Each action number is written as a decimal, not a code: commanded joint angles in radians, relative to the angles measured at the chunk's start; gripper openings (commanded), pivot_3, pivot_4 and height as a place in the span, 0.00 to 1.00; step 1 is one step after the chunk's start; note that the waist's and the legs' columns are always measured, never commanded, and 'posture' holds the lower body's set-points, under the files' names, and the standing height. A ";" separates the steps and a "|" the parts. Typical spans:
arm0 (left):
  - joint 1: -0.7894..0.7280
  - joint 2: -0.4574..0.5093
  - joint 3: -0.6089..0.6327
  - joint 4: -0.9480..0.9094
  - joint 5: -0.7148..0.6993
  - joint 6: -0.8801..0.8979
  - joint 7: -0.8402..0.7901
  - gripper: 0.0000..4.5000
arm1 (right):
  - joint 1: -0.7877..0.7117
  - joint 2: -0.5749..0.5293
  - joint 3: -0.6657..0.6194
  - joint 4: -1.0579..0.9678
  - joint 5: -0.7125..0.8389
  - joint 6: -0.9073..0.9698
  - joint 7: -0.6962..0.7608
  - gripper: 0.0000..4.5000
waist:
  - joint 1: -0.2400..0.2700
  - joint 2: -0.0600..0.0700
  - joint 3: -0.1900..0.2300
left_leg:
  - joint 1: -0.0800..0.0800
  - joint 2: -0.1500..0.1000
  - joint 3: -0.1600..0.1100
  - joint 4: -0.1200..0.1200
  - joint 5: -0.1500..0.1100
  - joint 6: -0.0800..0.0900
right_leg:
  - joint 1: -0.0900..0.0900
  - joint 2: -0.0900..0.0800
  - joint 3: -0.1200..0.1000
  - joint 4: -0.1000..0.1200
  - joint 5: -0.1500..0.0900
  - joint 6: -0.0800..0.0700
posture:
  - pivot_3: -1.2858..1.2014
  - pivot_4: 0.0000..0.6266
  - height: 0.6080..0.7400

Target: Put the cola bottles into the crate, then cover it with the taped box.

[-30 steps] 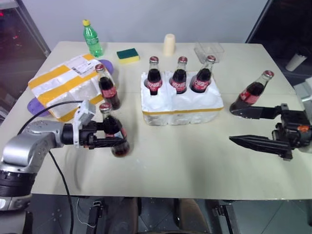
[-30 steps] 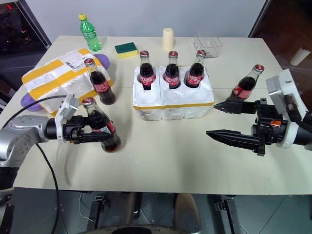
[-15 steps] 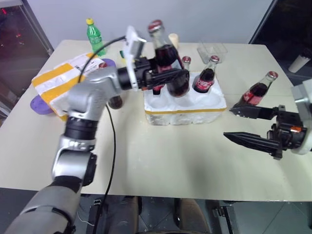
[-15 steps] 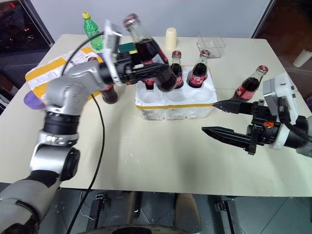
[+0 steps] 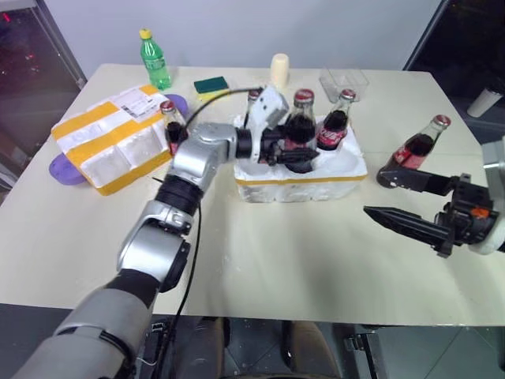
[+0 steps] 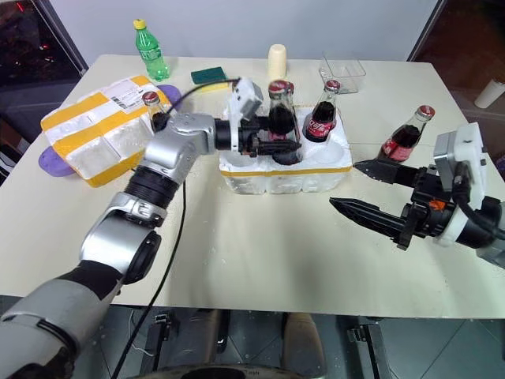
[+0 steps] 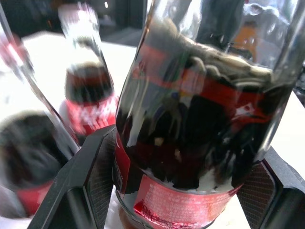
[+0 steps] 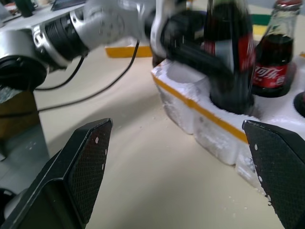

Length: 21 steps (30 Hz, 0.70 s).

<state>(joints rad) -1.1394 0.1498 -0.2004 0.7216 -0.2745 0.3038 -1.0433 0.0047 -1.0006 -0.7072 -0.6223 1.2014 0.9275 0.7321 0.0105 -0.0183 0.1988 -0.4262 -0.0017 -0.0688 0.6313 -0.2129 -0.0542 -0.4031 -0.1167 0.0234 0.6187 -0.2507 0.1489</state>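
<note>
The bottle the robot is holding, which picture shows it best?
The right wrist view. It shows the held bottle upright, its base down at a front well of the crate, with the left gripper around it. The left wrist view shows just its body up close. The eye views show it small, among other bottles.

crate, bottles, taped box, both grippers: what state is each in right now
crate: uncovered, front wells partly unfilled
held cola bottle: upright, gripped, bottom in the front middle well
back-row cola bottles: seated in the crate
cola bottle by taped box: standing on table
cola bottle at right: standing on table
taped box: on table, not on crate
left gripper: shut on held cola bottle
right gripper: open, empty
</note>
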 commanded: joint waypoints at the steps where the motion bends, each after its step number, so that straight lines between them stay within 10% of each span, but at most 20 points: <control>1: -0.055 -0.033 0.010 0.041 0.033 -0.059 -0.002 0.63 | -0.007 0.001 0.004 0.008 -0.023 -0.040 0.005 1.00 | 0.002 0.000 0.000 | 0.000 0.000 0.000 0.000 0.000 0.000 | 0.000 0.000 0.000 0.000 0.000 0.000 | 0.52 0.24 0.99; 4: -0.074 -0.051 -0.001 0.108 0.090 -0.087 0.030 0.63 | -0.017 0.001 0.026 0.028 -0.049 -0.060 0.009 1.00 | 0.003 0.000 0.000 | 0.000 0.000 0.000 0.000 -0.001 0.001 | 0.000 0.000 0.000 0.000 0.000 0.001 | 0.52 0.24 0.99; 7: -0.092 -0.062 0.004 0.147 0.121 -0.099 0.053 0.95 | -0.022 0.004 0.050 0.035 -0.070 -0.076 0.013 1.00 | 0.003 0.000 0.000 | 0.000 0.000 0.000 0.000 -0.001 0.001 | 0.000 0.000 0.000 0.000 0.001 0.002 | 0.52 0.24 0.99; 12: -0.055 -0.032 0.011 0.065 0.147 -0.087 0.070 0.99 | -0.042 0.014 0.102 0.042 -0.094 -0.101 0.018 1.00 | -0.004 0.000 0.000 | 0.000 0.000 0.000 0.001 -0.001 0.001 | 0.000 0.000 0.000 0.001 0.001 0.002 | 0.52 0.24 0.99; 21: 0.395 0.242 0.247 -0.910 -0.032 0.327 0.217 0.99 | -0.080 0.020 0.161 0.068 -0.102 -0.117 0.037 1.00 | -0.025 0.001 0.000 | 0.001 0.000 -0.002 0.000 0.000 0.000 | -0.005 0.000 0.001 0.012 0.000 0.001 | 0.52 0.24 0.99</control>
<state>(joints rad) -0.7625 0.3779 -0.0134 -0.0431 -0.2694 0.5853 -0.8721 -0.0646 -0.9846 -0.5310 -0.5490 1.1002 0.8301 0.7571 -0.0140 -0.0171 0.1987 -0.4246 -0.0018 -0.0710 0.6311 -0.2126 -0.0544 -0.4071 -0.1166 0.0244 0.6306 -0.2511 0.1497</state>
